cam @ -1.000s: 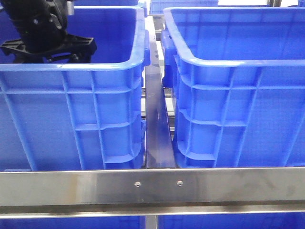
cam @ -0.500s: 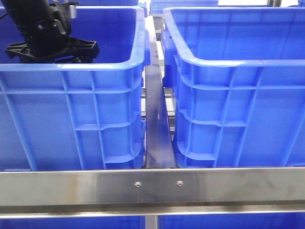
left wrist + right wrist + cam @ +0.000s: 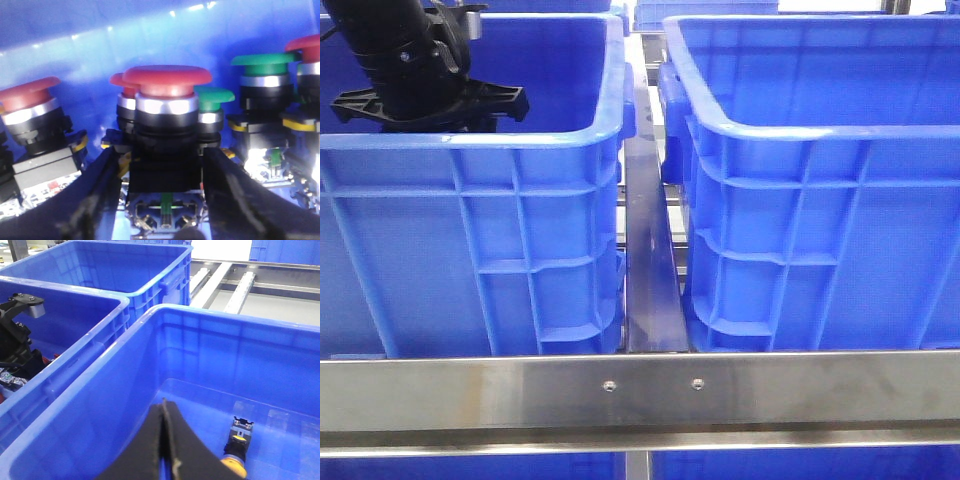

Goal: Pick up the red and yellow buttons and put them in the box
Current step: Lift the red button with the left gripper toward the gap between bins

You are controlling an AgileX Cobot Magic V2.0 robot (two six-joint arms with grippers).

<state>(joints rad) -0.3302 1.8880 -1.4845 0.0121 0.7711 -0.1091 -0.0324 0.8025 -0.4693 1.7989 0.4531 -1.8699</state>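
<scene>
Two big blue crates sit side by side. Deep in the left one, the left gripper (image 3: 167, 200) has its fingers closed around a red button (image 3: 165, 82), gripping it. Over the box (image 3: 150, 315), the right gripper (image 3: 167, 440) is pinched closed and empty, above a yellow button (image 3: 235, 457) lying on the floor inside.

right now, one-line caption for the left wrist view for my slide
Left gripper fingers flank a red mushroom-head button among red and green buttons inside the blue crate.

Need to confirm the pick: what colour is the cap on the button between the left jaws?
Red, clearest in the left wrist view.
</scene>
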